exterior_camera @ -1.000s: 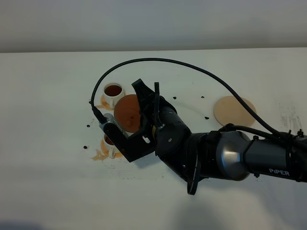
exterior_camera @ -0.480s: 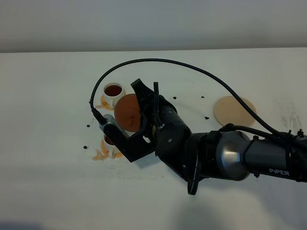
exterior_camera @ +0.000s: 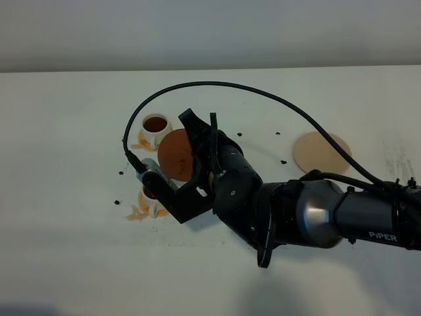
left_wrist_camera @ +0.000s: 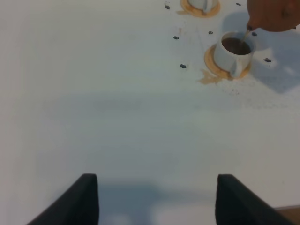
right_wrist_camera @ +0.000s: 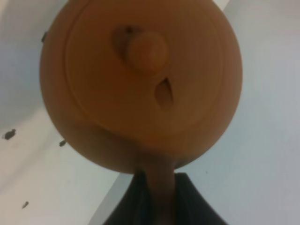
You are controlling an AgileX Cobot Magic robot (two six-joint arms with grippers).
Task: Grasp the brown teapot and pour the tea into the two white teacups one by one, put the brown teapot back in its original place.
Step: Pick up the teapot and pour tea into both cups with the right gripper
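- Exterior high view: the right arm (exterior_camera: pixel 316 217) reaches across the white table (exterior_camera: pixel 66 230) and holds the brown teapot (exterior_camera: pixel 175 153) tilted between the two white teacups. The far teacup (exterior_camera: pixel 156 126), beyond the teapot, holds dark tea on its orange-tan saucer; the near teacup (exterior_camera: pixel 150 194) is mostly hidden under the wrist camera. The beige coaster (exterior_camera: pixel 321 152) lies bare, well apart from the teapot, toward the arm's base side.
- Left wrist view: the left gripper (left_wrist_camera: pixel 157 199) hangs over bare table, fingers wide apart, holding nothing. A thin stream runs from the teapot's spout into the near teacup (already dark with tea).
- Right wrist view: the right gripper (right_wrist_camera: pixel 157 199) is clamped on the teapot's stubby handle; the knobbed lid (right_wrist_camera: pixel 145 49) faces the camera.
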